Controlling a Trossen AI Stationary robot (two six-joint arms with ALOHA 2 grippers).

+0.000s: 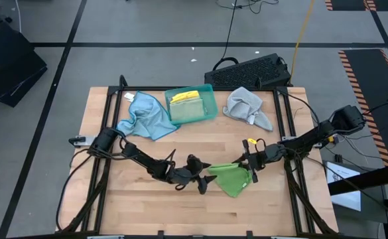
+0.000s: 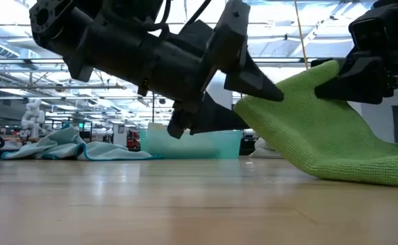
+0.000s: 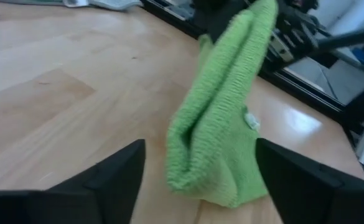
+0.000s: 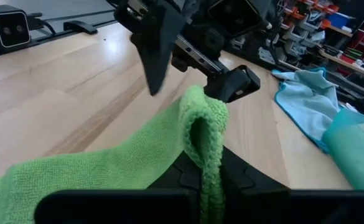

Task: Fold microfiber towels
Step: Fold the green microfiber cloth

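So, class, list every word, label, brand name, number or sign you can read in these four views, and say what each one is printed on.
No text can be read in any view.
The small white tag on the green microfiber towel: too blurred to read.
The white paper sheet beside the wooden table: print too small to read.
The black keyboard behind the table: key legends too small to read.
The shelves and bins of the room behind: no legible signs.
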